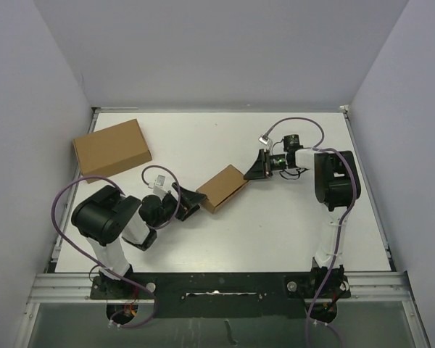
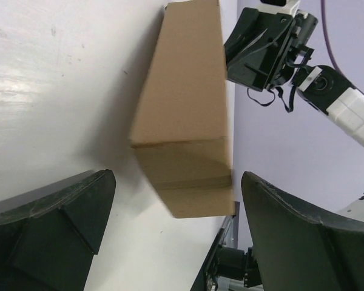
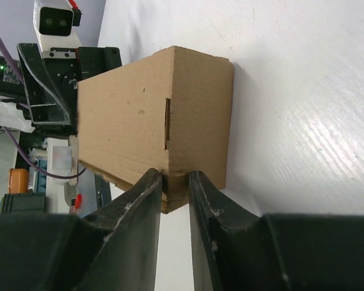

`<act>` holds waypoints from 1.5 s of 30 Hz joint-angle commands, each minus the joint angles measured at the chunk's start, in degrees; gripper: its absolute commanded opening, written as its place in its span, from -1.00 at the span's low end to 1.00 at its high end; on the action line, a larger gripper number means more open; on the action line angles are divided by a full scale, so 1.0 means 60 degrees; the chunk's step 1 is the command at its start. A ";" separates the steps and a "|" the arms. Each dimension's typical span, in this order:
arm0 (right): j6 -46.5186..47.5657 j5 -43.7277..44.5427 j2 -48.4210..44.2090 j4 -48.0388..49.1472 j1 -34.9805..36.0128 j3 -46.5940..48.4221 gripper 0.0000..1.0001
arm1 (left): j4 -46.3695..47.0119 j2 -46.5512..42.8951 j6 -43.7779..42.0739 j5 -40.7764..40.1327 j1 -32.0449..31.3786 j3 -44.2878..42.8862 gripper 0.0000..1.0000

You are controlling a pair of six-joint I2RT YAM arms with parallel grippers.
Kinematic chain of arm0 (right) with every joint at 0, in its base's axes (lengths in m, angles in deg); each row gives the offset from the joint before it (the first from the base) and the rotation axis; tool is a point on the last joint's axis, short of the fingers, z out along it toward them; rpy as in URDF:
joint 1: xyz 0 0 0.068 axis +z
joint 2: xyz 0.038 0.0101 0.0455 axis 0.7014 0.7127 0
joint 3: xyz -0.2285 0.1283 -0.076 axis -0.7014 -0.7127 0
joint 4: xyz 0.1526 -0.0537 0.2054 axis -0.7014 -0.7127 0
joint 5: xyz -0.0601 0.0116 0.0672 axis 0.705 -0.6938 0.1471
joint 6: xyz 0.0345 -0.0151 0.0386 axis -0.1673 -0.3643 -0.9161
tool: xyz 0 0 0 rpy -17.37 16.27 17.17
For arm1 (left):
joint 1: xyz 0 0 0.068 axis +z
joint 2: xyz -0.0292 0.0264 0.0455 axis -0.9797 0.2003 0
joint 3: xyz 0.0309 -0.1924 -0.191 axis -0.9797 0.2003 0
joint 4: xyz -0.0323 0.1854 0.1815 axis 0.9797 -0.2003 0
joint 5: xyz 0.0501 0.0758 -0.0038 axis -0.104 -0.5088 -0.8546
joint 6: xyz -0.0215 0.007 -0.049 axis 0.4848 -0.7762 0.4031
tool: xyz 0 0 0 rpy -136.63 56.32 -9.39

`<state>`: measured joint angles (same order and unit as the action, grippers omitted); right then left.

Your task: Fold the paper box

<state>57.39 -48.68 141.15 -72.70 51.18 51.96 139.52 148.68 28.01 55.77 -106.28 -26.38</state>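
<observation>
- On the white table, near its middle, the paper box lies closed up, a small flat brown rectangle set at a slant between the two arms.
- Box rests flat on the tabletop; top panel plain, no flaps standing up in the overhead view.
- Left gripper sits at the box's lower-left end, jaws spread wide.
- In the left wrist view one finger is on each side of that end, with a gap of table showing on both sides; no contact seen.
- Right gripper is at the opposite, upper-right end of the box.
- Its fingers are nearly together, pinched on the box's near corner edge, with cardboard showing in the thin gap between them.
- A narrow slot is cut in the box wall facing the right wrist camera, just beside the corner.
- A larger plain cardboard box lies at the far left of the table, well apart from the paper box and both grippers.
</observation>
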 commanded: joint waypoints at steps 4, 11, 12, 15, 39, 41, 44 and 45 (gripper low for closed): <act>0.0147 0.0467 0.0358 -0.0329 0.0304 -0.0014 -0.56 | 0.1740 -0.0282 0.0213 -0.0650 -0.0176 0.0071 0.69; 0.0170 0.0456 0.0352 -0.0357 0.0330 -0.0008 -0.56 | 0.0790 -0.0579 0.0128 -0.0814 -0.0393 -0.0128 0.68; 0.0166 0.0442 0.0345 -0.0352 0.0326 -0.0008 -0.56 | 0.0844 -0.0510 0.0152 -0.0887 -0.0399 -0.0133 0.63; 0.0193 0.0398 0.0324 -0.0349 0.0338 -0.0008 -0.56 | 0.1035 -0.0201 0.0194 -0.0924 -0.0398 -0.0242 0.45; 0.2284 -0.0034 -0.2222 -0.2099 -0.1192 0.0393 0.31 | -0.8461 -0.5809 -0.3826 -0.0139 0.1048 -0.1981 -0.46; 0.2287 -0.0085 -0.2387 -0.2102 -0.1369 0.0352 0.31 | -1.0924 -0.6550 -0.5069 -0.0617 0.1056 -0.2899 -0.47; 0.2280 -0.0178 -0.2479 -0.2106 -0.1559 0.0316 0.31 | -1.3841 -0.6982 -0.6890 -0.1338 0.1057 -0.4315 -0.53; 0.2280 -0.0215 -0.2482 -0.2123 -0.1583 0.0314 0.31 | -1.4615 -0.6971 -0.7379 -0.1588 0.1036 -0.4773 -0.54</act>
<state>69.98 -47.56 128.45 -84.38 42.15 52.79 79.52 110.13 1.26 51.90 -100.18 -44.68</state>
